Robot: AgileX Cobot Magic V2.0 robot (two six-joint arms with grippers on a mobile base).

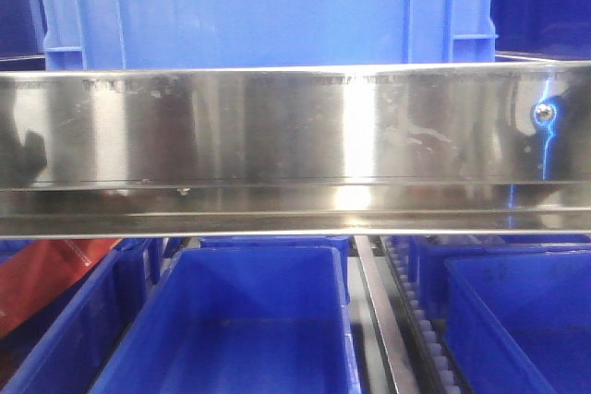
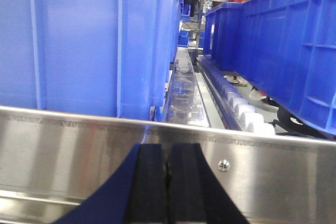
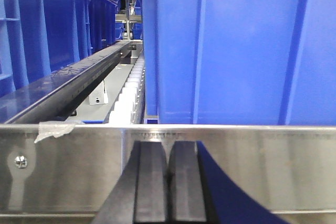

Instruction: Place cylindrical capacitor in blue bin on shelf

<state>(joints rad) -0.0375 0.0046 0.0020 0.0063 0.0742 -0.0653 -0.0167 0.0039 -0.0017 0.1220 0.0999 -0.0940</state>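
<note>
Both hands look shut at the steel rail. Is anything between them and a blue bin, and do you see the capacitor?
Yes. The shelf rail crosses directly ahead of the left hand and right hand, with the blue bins behind it. The capacitor appears in no view.

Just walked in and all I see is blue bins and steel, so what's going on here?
Nothing is being handled right now. The left gripper and right gripper are both shut and empty, each facing a steel rail of the shelf. Blue bins sit on the tiers above and below. No capacitor shows in any view.
</note>
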